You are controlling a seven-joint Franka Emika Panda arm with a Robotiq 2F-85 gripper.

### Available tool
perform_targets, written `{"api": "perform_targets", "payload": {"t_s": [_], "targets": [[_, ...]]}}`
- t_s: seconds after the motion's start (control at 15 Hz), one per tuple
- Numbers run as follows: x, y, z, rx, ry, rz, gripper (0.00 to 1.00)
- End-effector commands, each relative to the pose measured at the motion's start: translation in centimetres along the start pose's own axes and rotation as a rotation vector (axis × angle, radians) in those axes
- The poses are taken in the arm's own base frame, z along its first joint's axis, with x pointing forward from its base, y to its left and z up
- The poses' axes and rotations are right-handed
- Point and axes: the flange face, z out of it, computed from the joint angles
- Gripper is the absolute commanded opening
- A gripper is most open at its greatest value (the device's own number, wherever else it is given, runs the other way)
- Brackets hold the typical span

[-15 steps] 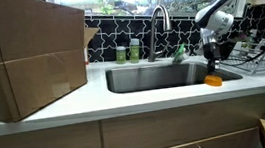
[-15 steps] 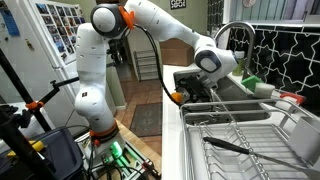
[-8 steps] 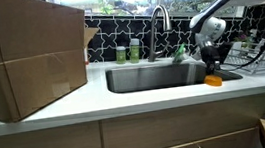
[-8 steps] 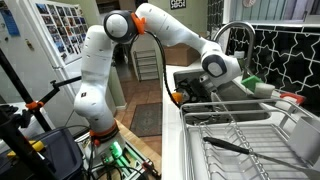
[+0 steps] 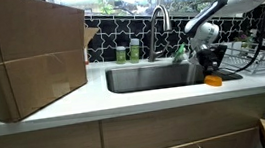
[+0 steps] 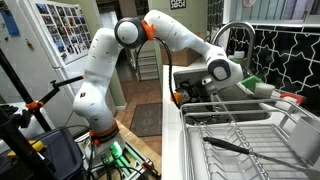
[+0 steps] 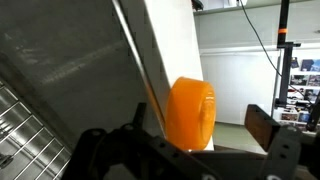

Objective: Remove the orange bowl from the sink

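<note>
The orange bowl (image 5: 213, 79) sits on the white counter edge in front of the right end of the steel sink (image 5: 153, 78), outside the basin. It also shows in an exterior view (image 6: 178, 97) at the sink's near corner. My gripper (image 5: 209, 63) hangs just above and slightly behind the bowl, apart from it. In the wrist view the bowl (image 7: 190, 113) sits flat on the counter strip, in the gap between my spread fingers (image 7: 176, 132), which do not touch it. The gripper is open.
A large cardboard box (image 5: 25, 56) stands on the counter beyond the sink's other end. The faucet (image 5: 157, 26) and green bottles (image 5: 122, 53) stand behind the basin. A wire dish rack (image 6: 240, 130) lies beside the bowl, with utensils in it.
The arm has shifted a little toward the sink and its wrist has turned. The orange bowl has stayed in place on the counter edge.
</note>
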Motion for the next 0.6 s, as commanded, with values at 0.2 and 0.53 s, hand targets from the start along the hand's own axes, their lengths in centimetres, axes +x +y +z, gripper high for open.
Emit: {"api": "perform_targets", "payload": {"t_s": [0.2, 0.53], "targets": [[1.2, 1.4, -0.1, 0.082, -0.019, -0.035, 1.0], [2.2, 2.1, 0.4, 0.115, -0.039, -0.03, 1.0]]}}
